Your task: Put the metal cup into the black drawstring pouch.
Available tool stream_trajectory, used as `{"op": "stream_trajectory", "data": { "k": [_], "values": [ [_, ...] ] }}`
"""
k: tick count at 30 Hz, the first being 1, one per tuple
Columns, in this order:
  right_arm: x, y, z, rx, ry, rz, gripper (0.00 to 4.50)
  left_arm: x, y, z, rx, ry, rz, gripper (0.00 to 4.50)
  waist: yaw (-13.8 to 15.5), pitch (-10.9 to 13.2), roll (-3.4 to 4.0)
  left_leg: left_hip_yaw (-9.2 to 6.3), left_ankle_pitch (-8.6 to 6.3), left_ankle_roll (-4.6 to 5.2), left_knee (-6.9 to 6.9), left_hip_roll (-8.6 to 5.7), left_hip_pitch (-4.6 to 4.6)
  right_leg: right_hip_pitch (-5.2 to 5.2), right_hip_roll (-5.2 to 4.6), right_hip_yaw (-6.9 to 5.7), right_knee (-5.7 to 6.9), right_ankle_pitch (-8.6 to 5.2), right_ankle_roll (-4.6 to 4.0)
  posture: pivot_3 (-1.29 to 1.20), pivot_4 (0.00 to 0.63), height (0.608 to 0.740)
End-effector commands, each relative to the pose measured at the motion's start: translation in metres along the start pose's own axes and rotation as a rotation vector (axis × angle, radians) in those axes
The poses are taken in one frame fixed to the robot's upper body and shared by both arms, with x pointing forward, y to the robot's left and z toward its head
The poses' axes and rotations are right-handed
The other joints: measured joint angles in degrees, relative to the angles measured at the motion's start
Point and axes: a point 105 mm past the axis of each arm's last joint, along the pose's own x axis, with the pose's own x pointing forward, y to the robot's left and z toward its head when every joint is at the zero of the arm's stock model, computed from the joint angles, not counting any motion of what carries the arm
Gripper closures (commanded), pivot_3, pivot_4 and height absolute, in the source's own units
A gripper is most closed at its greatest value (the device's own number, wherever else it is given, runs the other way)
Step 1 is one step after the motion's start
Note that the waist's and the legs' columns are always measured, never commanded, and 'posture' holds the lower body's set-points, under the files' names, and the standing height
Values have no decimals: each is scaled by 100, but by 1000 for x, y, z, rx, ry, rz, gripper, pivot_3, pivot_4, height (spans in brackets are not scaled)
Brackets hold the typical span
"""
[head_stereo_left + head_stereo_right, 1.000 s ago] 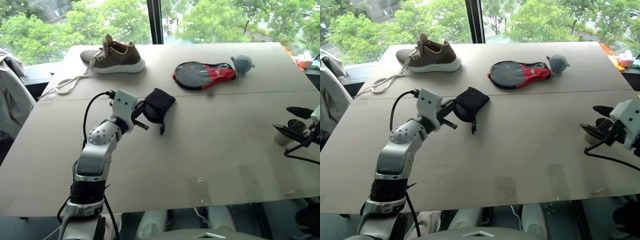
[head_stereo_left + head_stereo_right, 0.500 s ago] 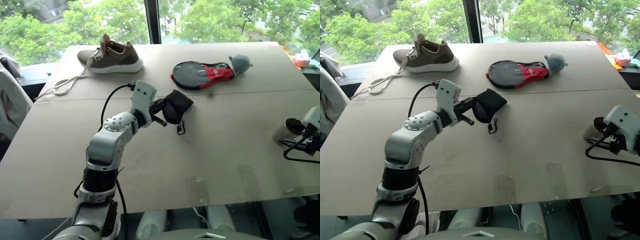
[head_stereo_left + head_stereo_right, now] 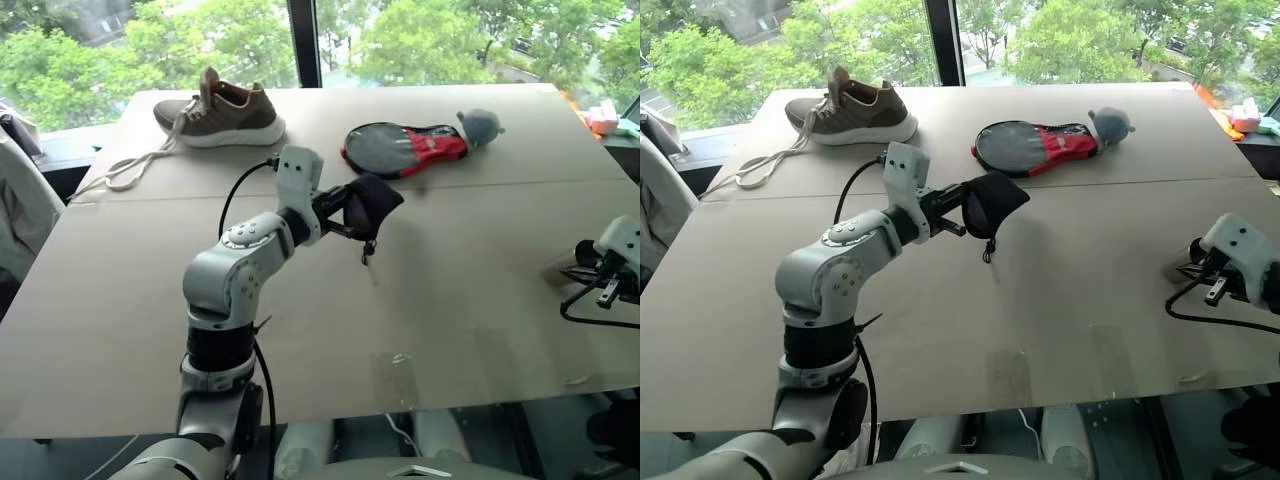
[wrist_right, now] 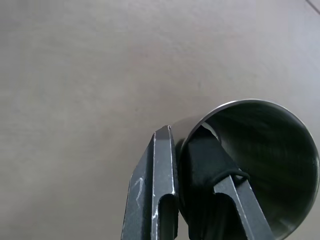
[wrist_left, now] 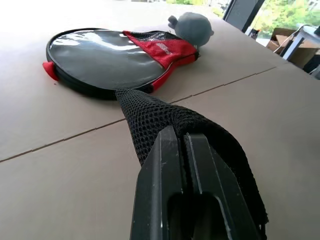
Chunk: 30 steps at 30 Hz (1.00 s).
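Here the left gripper has its jaws clenched on the edge of the black drawstring pouch, which hangs off the beige surface with its cord and toggle dangling beneath it; in the left wrist view the two black fingers press together on the pouch's mesh fabric; the pouch is held over the middle of the surface, just in front of the dark grey-and-red paddle case, which lies flat farther back with a small grey ball-like thing touching its red end.

At the right edge of the surface the right gripper grasps the metal cup; its jaws pinch the cup's rim, one finger outside the wall and the other inside the open mouth; the cup's shiny interior faces the wrist camera, and the plain surface lies behind it; from the head views the right gripper sits well apart from the pouch, and the cup itself is hard to make out there.

A brown shoe with a white sole stands at the far left of the surface, its pale laces trailing toward the left edge; beyond the surface is a window with green trees.
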Motion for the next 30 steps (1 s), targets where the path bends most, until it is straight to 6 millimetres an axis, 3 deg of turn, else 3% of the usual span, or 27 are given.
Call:
{"op": "stream_trajectory", "data": {
  "k": [1,4,6,12,21,24,30],
  "values": [
    [2,30,70,36,-301,113,4320,7,-9,7,-62,-6,-33,4500,-2,2,-4,-2,-1,1,0,1,1,0,2,0,1,0,0,0,150,740],
    [15,64,105,115,-498,225,4320,20,-17,7,-82,8,-68,4500,27,5,-9,-17,-7,12,0,7,0,1,11,-9,4,1,-2,0,150,740],
    [23,80,119,159,-572,263,4320,27,-19,7,-80,19,-77,4500,49,5,-16,-26,-6,9,1,4,-4,2,9,-17,3,1,-3,0,150,740],
    [53,118,136,221,-646,298,4320,39,-30,12,-104,23,-121,4500,20,4,-24,-18,6,-10,4,-22,-17,-2,-13,-6,-6,1,0,0,150,740],
    [87,112,125,235,-639,126,4320,33,-35,10,-104,34,-150,4500,9,5,-23,-16,8,-14,-1,-17,-15,-15,-3,-4,4,1,0,0,150,740],
    [90,110,125,247,-648,97,4320,32,-35,9,-104,37,-152,4500,11,4,-23,-16,9,-15,-1,-15,-14,-15,0,-3,6,1,0,0,150,740],
    [94,87,132,331,-769,-65,4320,24,-49,4,-130,65,-251,4500,10,4,-22,-14,10,-17,-2,-14,-12,-15,1,-1,7,1,-1,0,150,740]
  ]
}}
